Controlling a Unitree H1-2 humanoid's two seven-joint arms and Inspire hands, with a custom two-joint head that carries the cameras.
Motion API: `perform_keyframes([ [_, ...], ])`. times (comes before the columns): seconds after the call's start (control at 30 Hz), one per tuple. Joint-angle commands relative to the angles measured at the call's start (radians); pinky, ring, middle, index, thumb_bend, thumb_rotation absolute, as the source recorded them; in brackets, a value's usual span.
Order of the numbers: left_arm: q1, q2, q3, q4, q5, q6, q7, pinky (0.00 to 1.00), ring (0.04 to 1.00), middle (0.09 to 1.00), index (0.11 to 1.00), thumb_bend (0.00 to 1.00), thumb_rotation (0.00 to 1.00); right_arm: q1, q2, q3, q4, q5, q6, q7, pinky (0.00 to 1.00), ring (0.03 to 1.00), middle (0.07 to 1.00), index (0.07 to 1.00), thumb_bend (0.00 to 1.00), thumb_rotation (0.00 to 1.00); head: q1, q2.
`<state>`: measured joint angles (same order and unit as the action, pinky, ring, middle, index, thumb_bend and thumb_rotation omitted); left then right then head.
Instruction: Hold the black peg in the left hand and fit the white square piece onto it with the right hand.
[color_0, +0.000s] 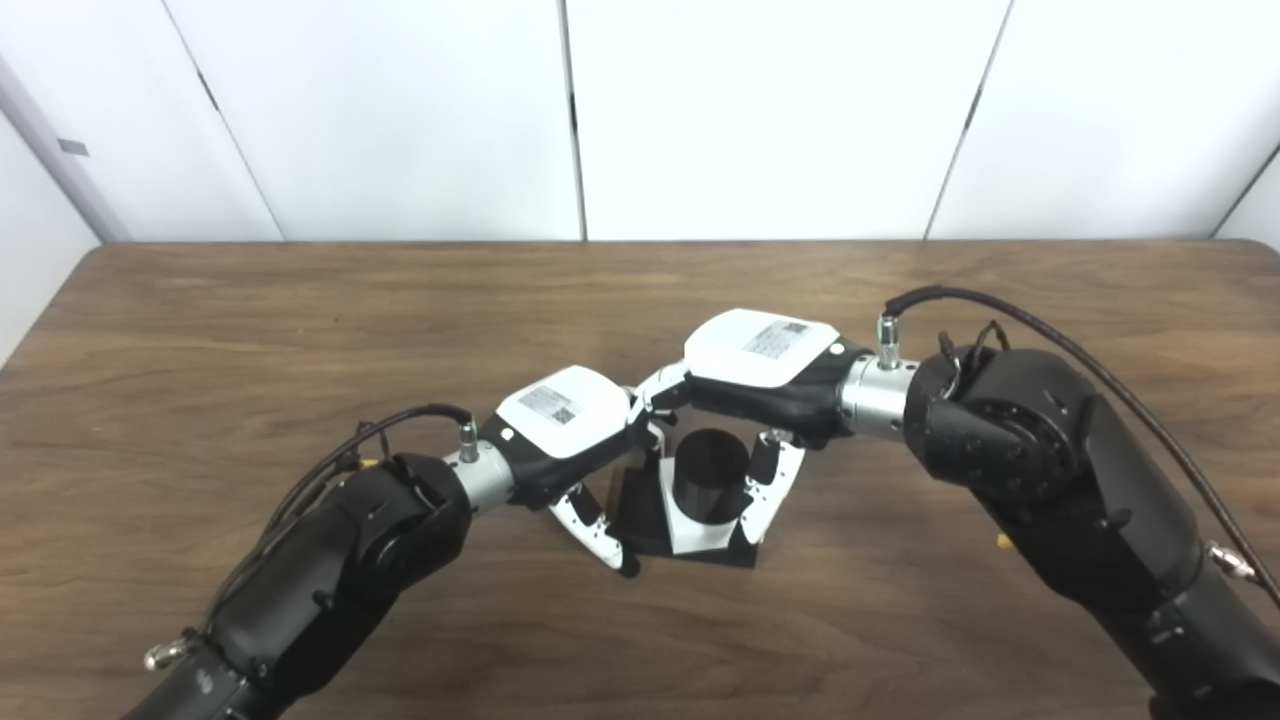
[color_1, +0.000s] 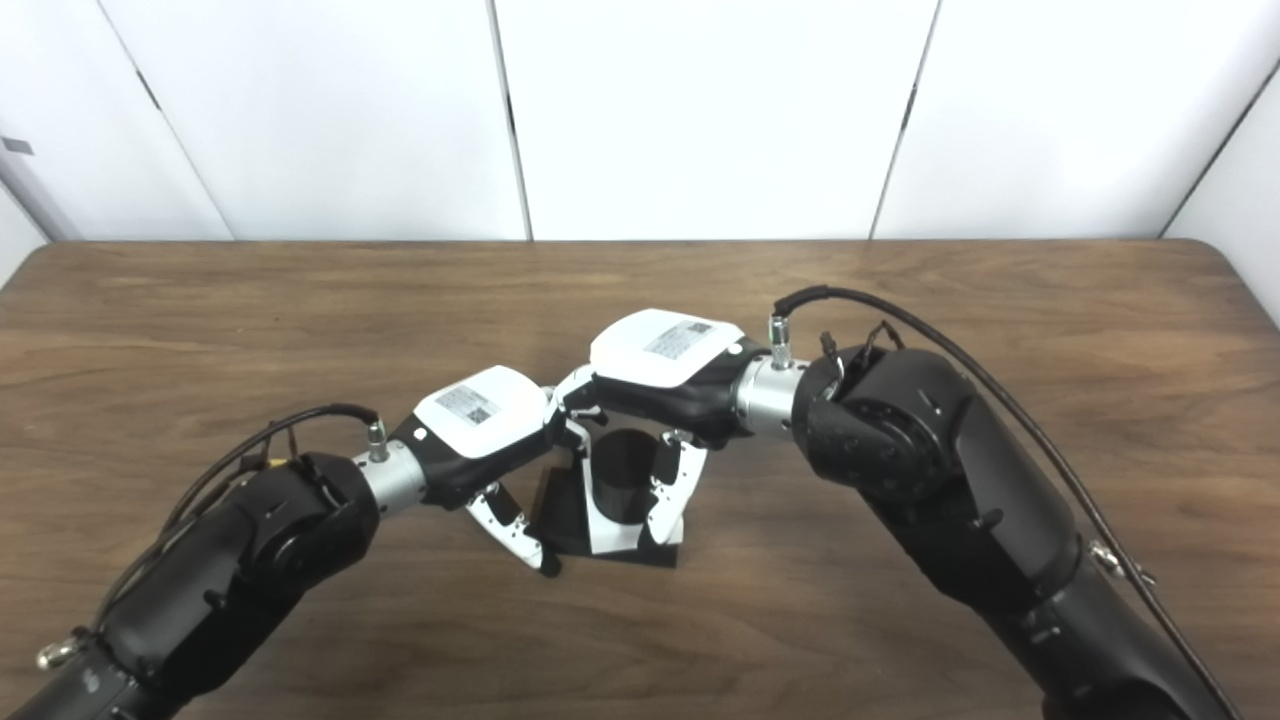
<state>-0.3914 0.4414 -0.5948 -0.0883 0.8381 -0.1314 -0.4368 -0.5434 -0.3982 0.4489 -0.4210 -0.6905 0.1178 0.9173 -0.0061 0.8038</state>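
Black peg (color_0: 710, 475) upright on its dark base on table (color_0: 300, 330), directly beneath right hand (color_0: 765, 375). Right fingers grip white square piece (color_0: 690, 525), already around peg. Left hand (color_0: 560, 430) steadies base just beside; grasp cannot be told.

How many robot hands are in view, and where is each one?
2. The left robot hand is beside the black peg on its left; the right robot hand is above the peg, fingers around it.

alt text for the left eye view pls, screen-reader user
Both robot hands meet over a black peg standing on a black base at the middle of a wooden table; the right hand holds a white square piece around the peg, the left hand alongside.
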Motion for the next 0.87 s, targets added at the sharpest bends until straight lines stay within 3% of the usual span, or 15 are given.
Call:
perform_keyframes([
  [0.0,0.036,0.004,-0.049,0.018,0.047,-0.008,-0.071,0.75,0.905,0.890,0.493,0.52,0.08,-0.030,-0.015,-0.010,-0.010,0.000,0.011,0.006,0.70,0.801,0.842,0.815,0.98,0.27,-0.005,0.000],
  [0.23,0.037,0.008,-0.047,0.024,0.046,-0.015,-0.065,0.77,0.905,0.886,0.493,0.52,0.08,-0.027,-0.030,-0.063,-0.013,0.011,0.005,-0.032,0.66,0.772,0.814,0.797,0.91,0.20,-0.010,-0.004],
  [0.4,0.038,0.012,-0.046,0.024,0.049,-0.016,-0.062,0.77,0.905,0.890,0.493,0.52,0.08,0.010,-0.035,-0.164,-0.025,0.044,0.006,-0.109,0.59,0.719,0.768,0.732,0.82,0.11,-0.024,-0.006],
  [0.63,0.041,0.011,-0.039,0.042,0.040,-0.024,-0.041,0.78,0.896,0.881,0.493,0.52,0.07,0.140,-0.003,-0.346,0.010,0.139,-0.028,-0.349,0.55,0.681,0.735,0.695,0.72,0.07,-0.049,-0.008],
  [0.83,0.039,0.019,-0.038,0.048,0.043,-0.036,-0.034,0.77,0.892,0.875,0.493,0.52,0.07,0.263,0.031,-0.438,0.030,0.188,0.005,-0.481,0.56,0.679,0.724,0.700,0.71,0.00,-0.047,-0.010],
])
